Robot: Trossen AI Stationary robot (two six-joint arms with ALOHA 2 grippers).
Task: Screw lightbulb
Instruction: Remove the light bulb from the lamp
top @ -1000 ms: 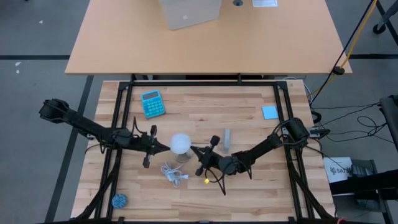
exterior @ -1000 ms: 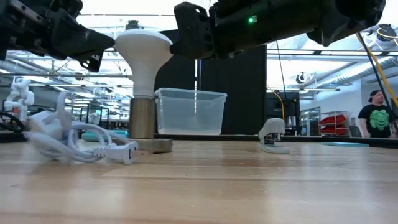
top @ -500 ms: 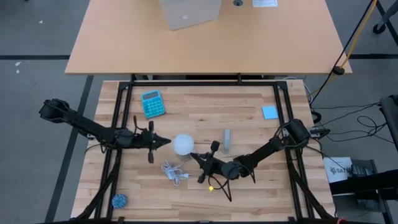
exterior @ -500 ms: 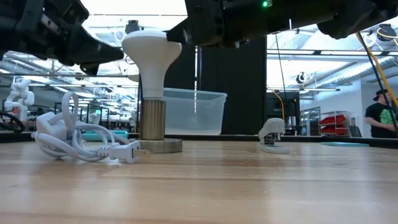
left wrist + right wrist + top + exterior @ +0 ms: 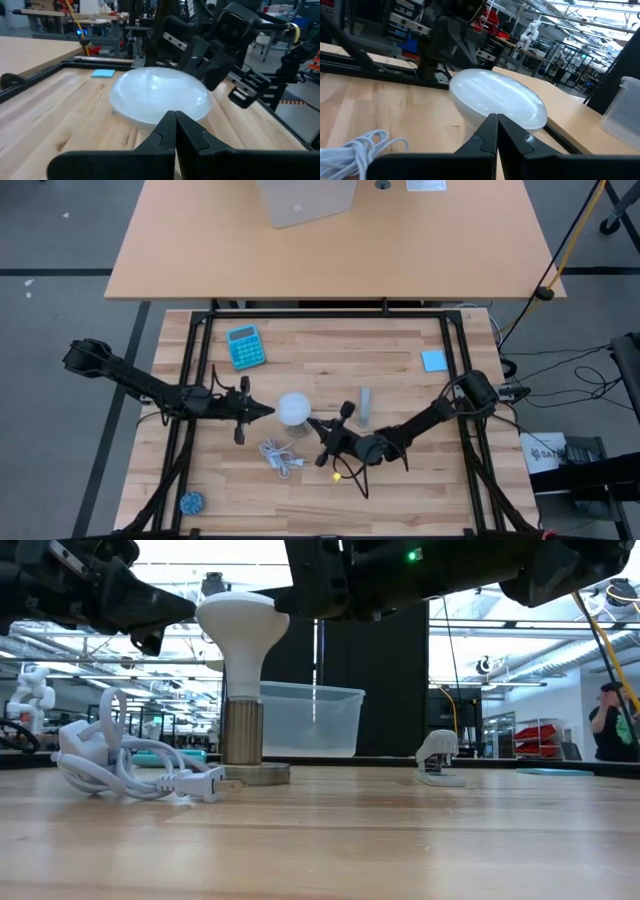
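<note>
Lightbulb (image 5: 243,625), upright in its socket, looks light, smooth and fragile, best gripped around the dome; both end effectors flank it, fingers together.

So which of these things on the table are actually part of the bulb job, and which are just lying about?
Part of the job:
- lightbulb, standing upright in its socket
- left gripper, shut, beside the bulb
- right gripper, shut, on its other side

Just lying about:
- calculator
- white cord
- blue sticky pad
- grey bar
- clear plastic box
</note>
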